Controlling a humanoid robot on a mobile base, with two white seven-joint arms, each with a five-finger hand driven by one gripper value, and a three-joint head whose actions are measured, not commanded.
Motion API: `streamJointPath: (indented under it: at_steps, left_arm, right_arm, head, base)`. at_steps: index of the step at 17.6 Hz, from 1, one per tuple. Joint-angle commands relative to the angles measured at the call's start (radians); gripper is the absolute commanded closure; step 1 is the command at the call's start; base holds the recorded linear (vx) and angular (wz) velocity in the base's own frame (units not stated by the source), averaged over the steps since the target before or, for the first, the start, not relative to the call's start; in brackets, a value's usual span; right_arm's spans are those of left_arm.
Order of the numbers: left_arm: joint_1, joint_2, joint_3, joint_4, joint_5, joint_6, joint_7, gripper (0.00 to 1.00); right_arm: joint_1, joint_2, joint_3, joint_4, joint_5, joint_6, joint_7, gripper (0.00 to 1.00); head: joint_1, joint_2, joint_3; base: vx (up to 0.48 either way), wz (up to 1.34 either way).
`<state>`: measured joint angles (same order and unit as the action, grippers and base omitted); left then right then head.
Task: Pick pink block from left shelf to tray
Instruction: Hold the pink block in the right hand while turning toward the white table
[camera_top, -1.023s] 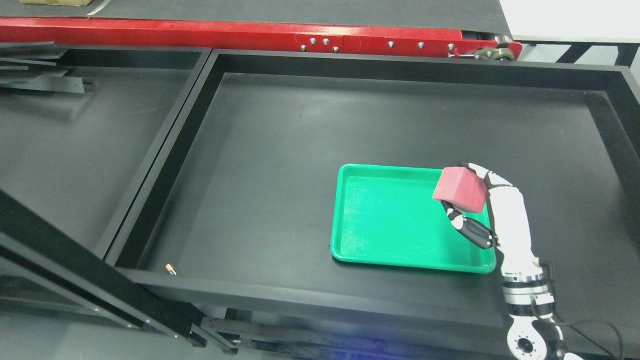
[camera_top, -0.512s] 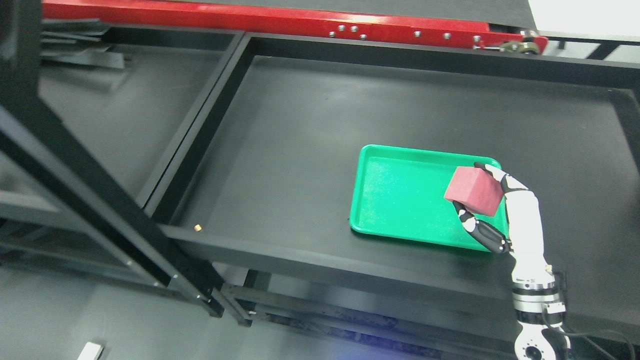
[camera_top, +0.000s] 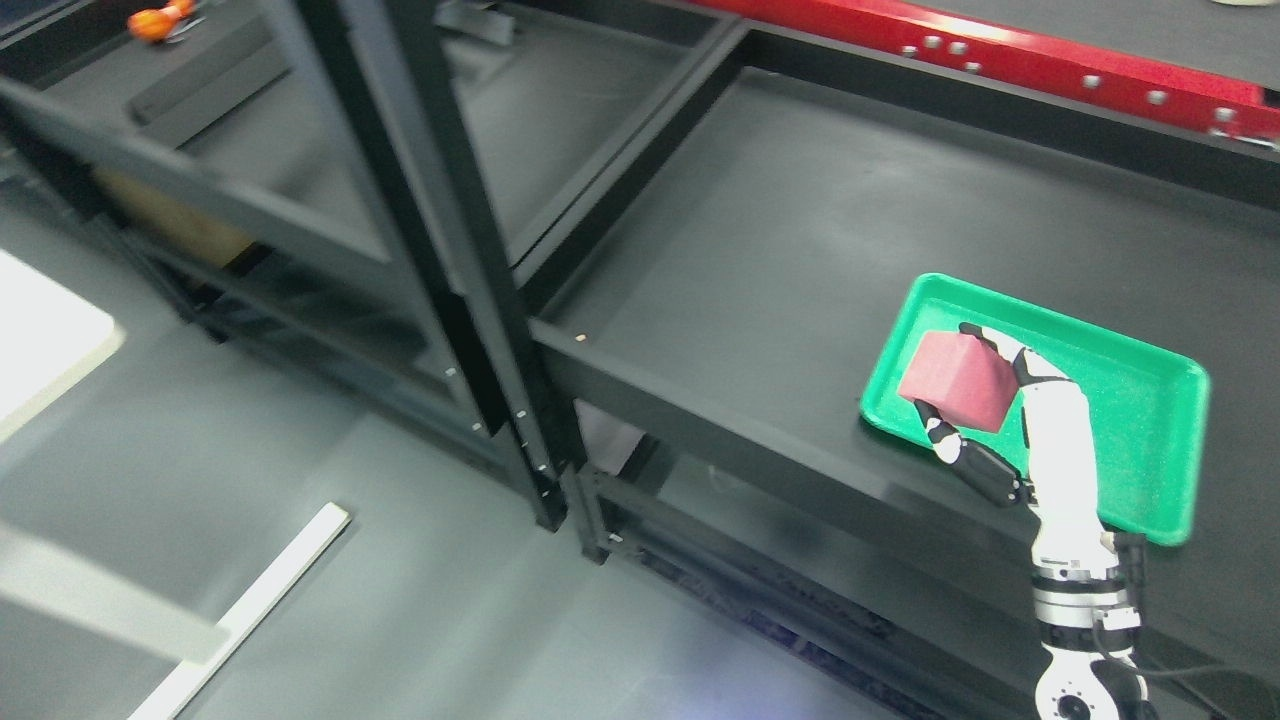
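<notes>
My right hand (camera_top: 968, 392) comes up from the lower right and is shut on a pink block (camera_top: 955, 381), with the fingers over its top and the thumb under it. It holds the block above the near left corner of a green tray (camera_top: 1130, 410). The tray lies on a black shelf surface (camera_top: 800, 250). My left arm is out of view.
A black upright post (camera_top: 470, 300) and shelf frames stand left of the middle. A further shelf at the far left holds an orange thing (camera_top: 158, 18). A red beam (camera_top: 1050, 75) runs along the back. A white strip (camera_top: 245, 610) lies on the grey floor.
The whole picture has shifted: the camera has turned left and tilted, so the shelf post and floor now show. My right hand still holds the pink block over the tray.
</notes>
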<state>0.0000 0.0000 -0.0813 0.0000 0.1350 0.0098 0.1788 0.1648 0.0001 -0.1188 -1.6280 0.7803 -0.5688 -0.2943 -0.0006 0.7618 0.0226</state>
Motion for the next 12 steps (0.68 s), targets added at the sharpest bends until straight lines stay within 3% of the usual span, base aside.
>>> streamJointPath:
  at_steps: [1,12]
  left_arm:
    - [-0.029,0.017,0.0,-0.017,0.0,-0.001,0.001,0.0]
    - [-0.029,0.017,0.0,-0.017,0.0,-0.001,0.001,0.0]
  right_arm:
    - [0.002,-0.018,-0.004,-0.007,-0.001,0.0,0.0,0.95]
    - [0.016,-0.018,-0.001,-0.007,-0.004,-0.002,0.0,0.95]
  head:
    - [0.0,0.0,0.0]
    - [0.0,0.0,0.0]
  base:
    - [-0.172,0.61]
    - [-0.199,0.64]
